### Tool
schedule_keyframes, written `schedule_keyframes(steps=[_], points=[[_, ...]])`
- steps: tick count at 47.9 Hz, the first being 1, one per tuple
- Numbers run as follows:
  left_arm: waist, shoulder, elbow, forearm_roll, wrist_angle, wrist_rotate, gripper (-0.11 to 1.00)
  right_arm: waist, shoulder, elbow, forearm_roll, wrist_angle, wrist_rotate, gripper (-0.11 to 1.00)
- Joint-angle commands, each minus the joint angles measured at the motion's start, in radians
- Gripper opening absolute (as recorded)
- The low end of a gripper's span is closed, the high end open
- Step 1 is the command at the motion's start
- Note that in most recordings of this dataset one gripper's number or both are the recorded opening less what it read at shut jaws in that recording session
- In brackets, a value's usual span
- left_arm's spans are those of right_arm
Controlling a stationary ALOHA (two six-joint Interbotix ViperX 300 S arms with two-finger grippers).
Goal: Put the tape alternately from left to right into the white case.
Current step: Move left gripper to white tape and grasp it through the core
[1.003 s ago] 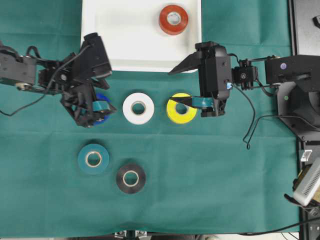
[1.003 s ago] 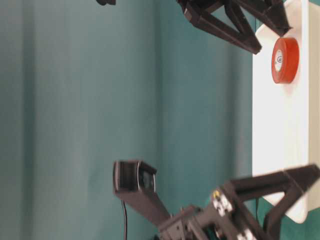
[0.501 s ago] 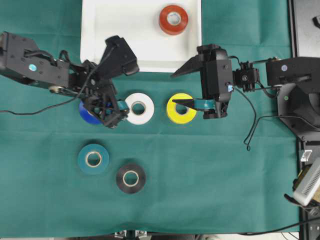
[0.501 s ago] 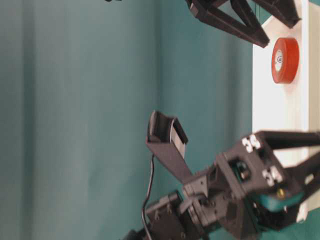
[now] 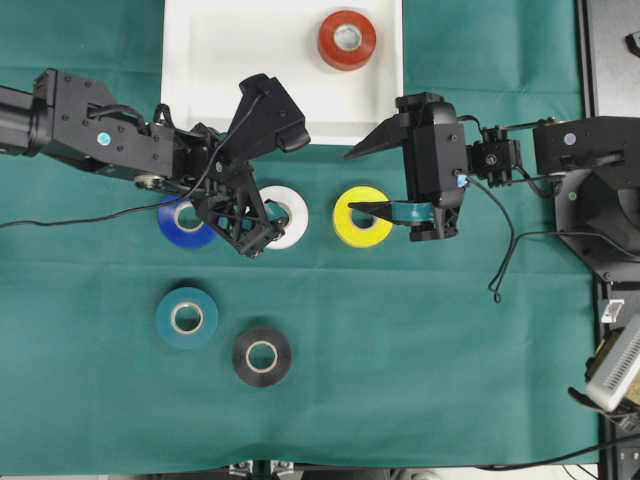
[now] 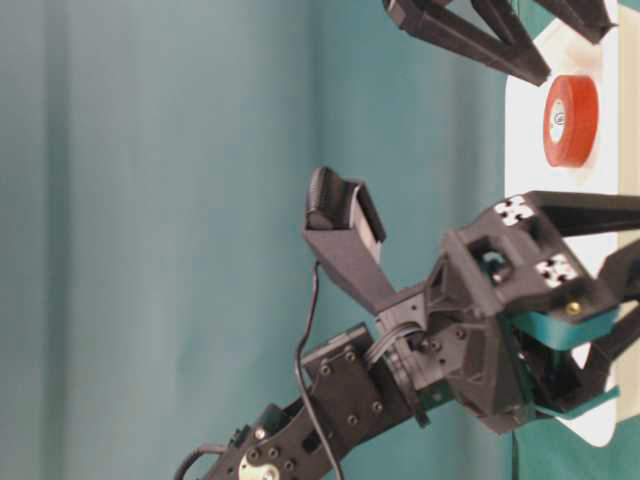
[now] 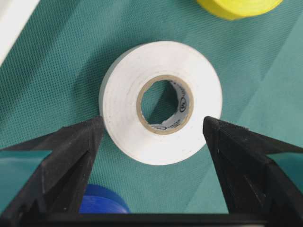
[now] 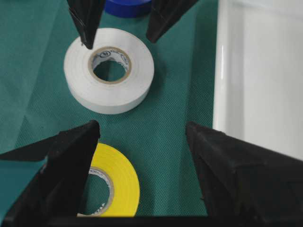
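The white case [image 5: 250,90] lies at the table's back and holds a red-orange roll of tape [image 5: 347,38]. On the green cloth lie blue [image 5: 181,224], white [image 5: 284,222], yellow [image 5: 362,228], teal [image 5: 187,317] and black [image 5: 262,356] rolls. My left gripper [image 7: 152,124] is open. One finger stands on each side of the white roll [image 7: 161,101], which lies flat on the cloth. My right gripper [image 8: 142,126] hangs wide open between the yellow roll [image 8: 116,187] and the case rim [image 8: 222,71]. One of its fingers covers part of that roll.
The blue roll [image 7: 102,203] lies just to the left of my left fingers. The left arm stretches along the case's front edge. To the right of the cloth stand the right arm's base [image 5: 600,190] and loose cables [image 5: 505,260].
My left gripper has swung right, off the blue roll and over the white one, its opening unchanged. The right gripper has hardly moved. No roll has shifted.
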Motion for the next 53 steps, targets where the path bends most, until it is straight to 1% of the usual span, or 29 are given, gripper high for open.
schedule_keyframes(steps=[1,15,27,41,53], points=[[-0.002,-0.012,-0.031,0.002,0.014,-0.002,0.43,0.008,-0.028,-0.008,0.000,-0.009,0.002,0.81],[0.015,-0.005,-0.035,0.005,0.023,-0.003,0.43,0.014,-0.028,-0.008,0.000,-0.012,0.002,0.81],[0.021,0.034,-0.072,0.005,0.034,-0.005,0.43,0.017,-0.026,-0.008,0.000,-0.017,0.002,0.81],[0.043,0.040,-0.054,0.006,0.087,-0.006,0.43,0.018,-0.026,-0.008,0.000,-0.018,0.002,0.81],[0.049,0.040,-0.057,0.006,0.086,-0.006,0.43,0.018,-0.009,-0.008,0.000,-0.021,0.002,0.81]])
